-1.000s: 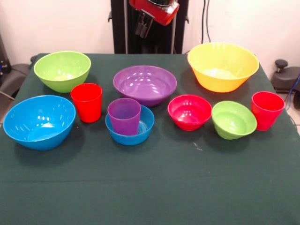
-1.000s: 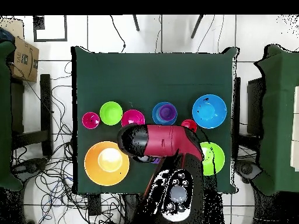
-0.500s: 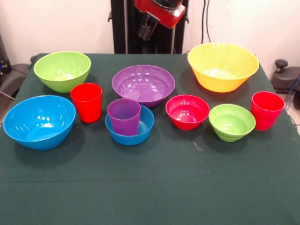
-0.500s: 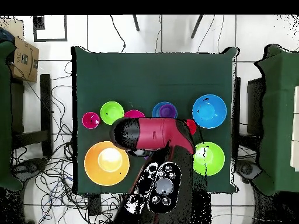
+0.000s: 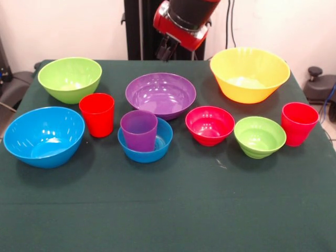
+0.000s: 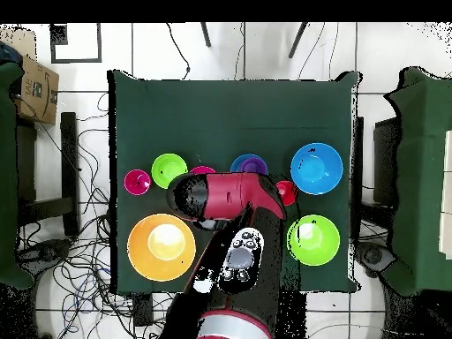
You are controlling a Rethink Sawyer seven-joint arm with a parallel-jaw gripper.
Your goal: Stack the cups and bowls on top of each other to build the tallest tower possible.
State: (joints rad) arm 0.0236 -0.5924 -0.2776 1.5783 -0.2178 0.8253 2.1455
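We see the tool point(image 5: 166, 51) hanging empty, how far apart its jaws are we cannot tell, above the far rim of the large glossy purple plastic bowl point(image 5: 160, 94) mid-table, so that bowl lies straight below and slightly toward the camera

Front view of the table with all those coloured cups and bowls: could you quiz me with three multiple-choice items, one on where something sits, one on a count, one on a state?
1. Where does the purple cup stand?
A. in the small blue bowl
B. in the yellow bowl
C. on bare cloth

2. How many red cups are there?
A. one
B. two
C. four

3. What is the gripper holding?
A. a green bowl
B. a red cup
C. nothing

Answers: 1 A, the blue rim rings its base. 2 B, one by the big blue bowl, one at the far end. 3 C, it hangs bare above the purple bowl.
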